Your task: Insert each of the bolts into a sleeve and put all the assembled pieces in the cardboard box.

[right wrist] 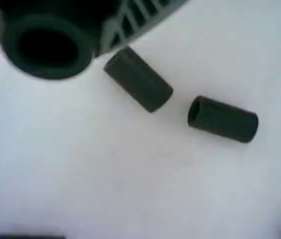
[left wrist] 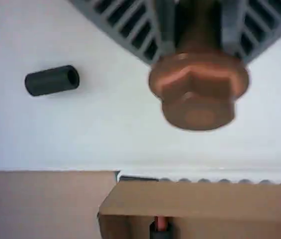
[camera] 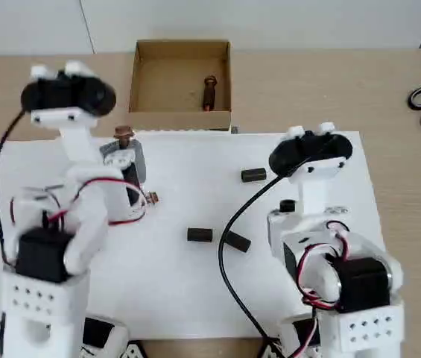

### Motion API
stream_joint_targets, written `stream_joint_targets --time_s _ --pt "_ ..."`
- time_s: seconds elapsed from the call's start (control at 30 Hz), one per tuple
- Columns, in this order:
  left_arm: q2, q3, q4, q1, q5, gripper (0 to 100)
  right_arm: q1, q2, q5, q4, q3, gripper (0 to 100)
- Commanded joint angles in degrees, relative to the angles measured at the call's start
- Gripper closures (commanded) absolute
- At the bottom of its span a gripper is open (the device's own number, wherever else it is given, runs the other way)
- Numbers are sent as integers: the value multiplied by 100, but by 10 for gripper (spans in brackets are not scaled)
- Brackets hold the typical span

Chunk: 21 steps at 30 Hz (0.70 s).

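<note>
Two parts held: bolt [left wrist: 198, 87] in the left gripper [left wrist: 198, 30], sleeve [right wrist: 48, 47] in the right gripper [right wrist: 55, 25].
Each gripper is clamped tight on its part. The bolt hangs at the white sheet's [camera: 158, 298] far edge, just before the cardboard box [camera: 144, 82] — one assembled piece [camera: 209, 92] lies inside. Three loose sleeves [camera: 200, 235] [camera: 236, 241] [camera: 253, 175] rest mid-sheet.

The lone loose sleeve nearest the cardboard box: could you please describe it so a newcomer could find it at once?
Find the cardboard box at the back and the white sheet before it. The black sleeve lies alone near the box's front right corner; the other two loose sleeves sit paired at the sheet's middle.
</note>
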Motion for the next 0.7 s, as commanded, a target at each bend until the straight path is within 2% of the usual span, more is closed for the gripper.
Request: stream_joint_targets --time_s 0.0,0.13,0.37,0.57,0.67 --pt "-1363 1560 -1468 18 325 995 -453 -57 44 -760 185 997" --pt "-2286 2519 -1837 105 756 995 -1165 -57 44 -1218 510 997" --pt "-2866 3029 -1837 105 1380 995 -2062 -57 88 -2070 1046 997" --pt "-3068 3240 -1829 123 1477 995 -2686 -57 88 -2738 1477 997" --pt "-3191 3266 -1829 343 1477 995 -2897 -57 88 -3213 1802 997"
